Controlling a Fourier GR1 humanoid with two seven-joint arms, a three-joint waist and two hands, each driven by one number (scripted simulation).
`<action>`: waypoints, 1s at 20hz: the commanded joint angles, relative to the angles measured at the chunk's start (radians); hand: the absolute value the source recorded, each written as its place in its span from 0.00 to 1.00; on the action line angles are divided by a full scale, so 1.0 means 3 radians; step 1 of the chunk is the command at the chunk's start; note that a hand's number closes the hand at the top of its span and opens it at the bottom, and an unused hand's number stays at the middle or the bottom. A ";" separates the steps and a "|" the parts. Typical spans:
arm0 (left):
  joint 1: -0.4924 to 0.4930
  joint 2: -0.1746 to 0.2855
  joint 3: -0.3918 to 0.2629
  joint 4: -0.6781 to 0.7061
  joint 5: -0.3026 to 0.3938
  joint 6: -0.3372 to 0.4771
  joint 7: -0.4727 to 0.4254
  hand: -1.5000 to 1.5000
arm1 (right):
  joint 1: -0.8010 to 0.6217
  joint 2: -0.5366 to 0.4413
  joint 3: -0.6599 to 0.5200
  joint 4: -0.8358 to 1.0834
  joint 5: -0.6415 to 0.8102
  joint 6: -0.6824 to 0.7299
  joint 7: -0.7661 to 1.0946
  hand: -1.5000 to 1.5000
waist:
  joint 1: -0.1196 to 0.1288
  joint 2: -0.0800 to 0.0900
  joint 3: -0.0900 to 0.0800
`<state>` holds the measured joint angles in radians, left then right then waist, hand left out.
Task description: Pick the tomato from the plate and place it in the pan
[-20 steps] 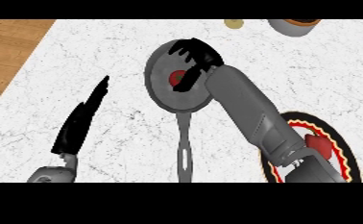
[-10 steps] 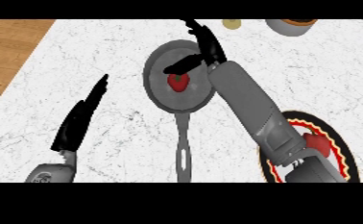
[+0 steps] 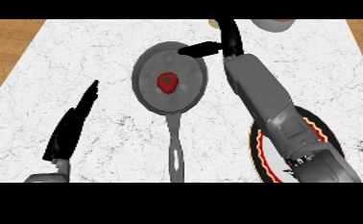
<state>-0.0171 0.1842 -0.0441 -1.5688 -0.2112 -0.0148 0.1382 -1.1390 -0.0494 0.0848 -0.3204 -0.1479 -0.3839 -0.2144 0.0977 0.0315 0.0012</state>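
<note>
A red tomato (image 3: 168, 83) with a green stem spot lies in the middle of the grey pan (image 3: 147, 69), whose handle points toward the view's lower edge. My right hand (image 3: 228, 39) is open beyond the pan's far right rim, fingers straight and pointing away, thumb stretched left over the rim; it holds nothing. The plate (image 3: 261, 151) with a red patterned rim sits at the lower right, mostly hidden under my right forearm. My left hand (image 3: 69, 124) rests open at the lower left, fingers straight and pointing up.
A grey bowl (image 3: 272, 24) and a small yellowish object (image 3: 212, 23) stand at the counter's far edge. Wooden surface (image 3: 16, 45) shows beyond the white marble counter's left side.
My right hand has let go of the tomato, opened and drawn away to the far right of the pan. The tomato now lies uncovered in the pan. The left hand stayed put.
</note>
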 commanded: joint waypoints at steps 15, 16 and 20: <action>0.0038 -0.0017 0.0066 -0.0081 0.0027 -0.0010 0.0052 0.50 | 0.0227 -0.1244 -0.0309 0.0615 0.0012 0.1198 -0.0969 0.00 | -0.0113 -0.0007 0.0006; 0.0140 0.0038 0.0084 -0.0246 0.0053 -0.0055 0.0131 0.50 | 0.0355 -0.1302 -0.0304 0.0606 0.0021 0.1324 -0.1114 0.00 | -0.0120 -0.0023 0.0007; 0.0067 0.0040 0.0180 -0.0124 0.0085 -0.0033 0.0059 0.50 | 0.0399 -0.1380 -0.0320 0.0686 0.0049 0.1478 -0.1201 0.00 | -0.0126 -0.0016 0.0006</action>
